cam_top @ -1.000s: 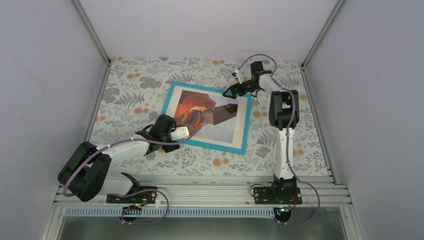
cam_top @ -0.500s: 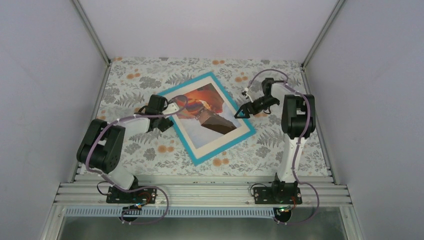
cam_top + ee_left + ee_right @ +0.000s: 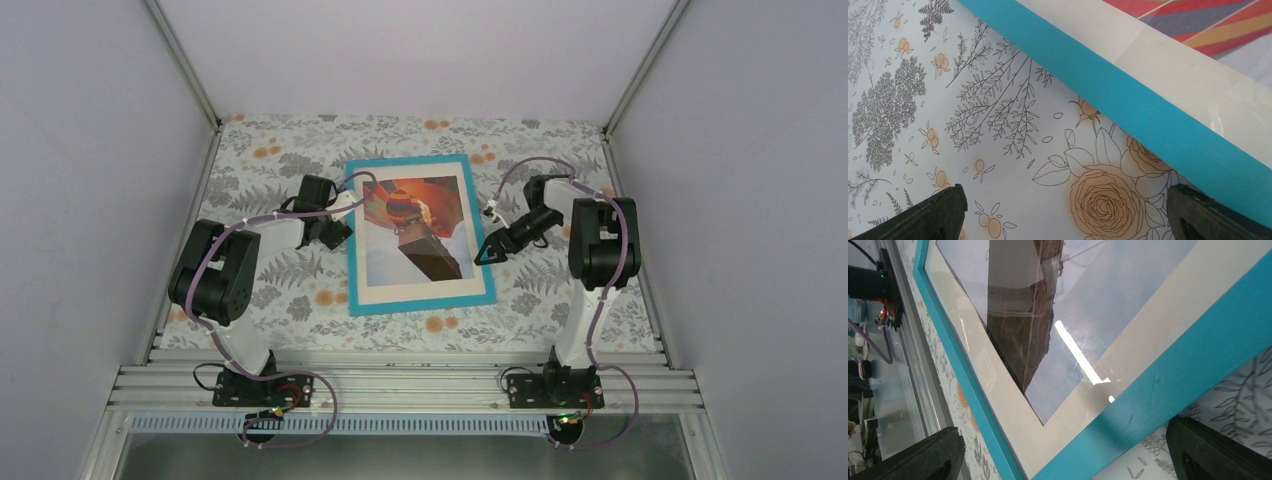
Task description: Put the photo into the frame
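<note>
The frame (image 3: 351, 260) with its turquoise rim lies flat on the floral tablecloth in the middle, front side up. The photo (image 3: 415, 215) of the orange-red balloon shows inside it, behind the pane and a cream mat. My left gripper (image 3: 343, 217) is open and empty, at the frame's left rim; its wrist view shows the rim (image 3: 1128, 107) and part of the photo. My right gripper (image 3: 486, 252) is open and empty, at the frame's right rim; its wrist view shows the rim (image 3: 1168, 382) and the photo's brown basket (image 3: 1020, 337).
The floral tablecloth (image 3: 270, 150) covers the table. Grey walls enclose it on three sides. An aluminium rail (image 3: 400, 385) with the arm bases runs along the near edge.
The frame has turned from a tilt to upright and square to the table. My left gripper went back and left to its left rim. My right gripper came nearer, down along the right rim.
</note>
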`<state>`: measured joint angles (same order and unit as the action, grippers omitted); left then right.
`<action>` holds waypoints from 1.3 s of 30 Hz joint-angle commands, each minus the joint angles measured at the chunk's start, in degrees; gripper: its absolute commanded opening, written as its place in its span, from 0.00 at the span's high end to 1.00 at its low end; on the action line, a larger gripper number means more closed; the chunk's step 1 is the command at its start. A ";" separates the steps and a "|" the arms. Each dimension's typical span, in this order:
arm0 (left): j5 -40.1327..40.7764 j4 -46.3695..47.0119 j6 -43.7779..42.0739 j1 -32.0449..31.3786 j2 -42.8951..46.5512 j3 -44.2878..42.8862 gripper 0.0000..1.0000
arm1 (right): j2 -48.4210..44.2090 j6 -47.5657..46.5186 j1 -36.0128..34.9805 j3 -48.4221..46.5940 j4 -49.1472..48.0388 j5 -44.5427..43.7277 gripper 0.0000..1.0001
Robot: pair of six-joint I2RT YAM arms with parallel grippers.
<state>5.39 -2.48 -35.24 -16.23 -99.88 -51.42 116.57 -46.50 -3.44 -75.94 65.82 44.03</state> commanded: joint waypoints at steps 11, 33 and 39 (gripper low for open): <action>-6.01 -3.31 4.94 0.41 3.43 -2.88 0.00 | -3.04 -1.40 -2.68 3.99 0.84 -2.41 0.00; -24.34 -25.53 17.04 13.17 16.23 -29.89 0.00 | -17.36 5.79 5.94 -11.66 -1.83 2.27 0.00; -25.71 -27.48 20.71 20.04 19.91 -28.57 0.00 | -20.65 10.11 11.75 -14.50 -5.65 4.52 0.00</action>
<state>-18.48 -25.89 -18.70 0.99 -83.09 -81.82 97.67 -40.38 4.80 -90.56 62.92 45.04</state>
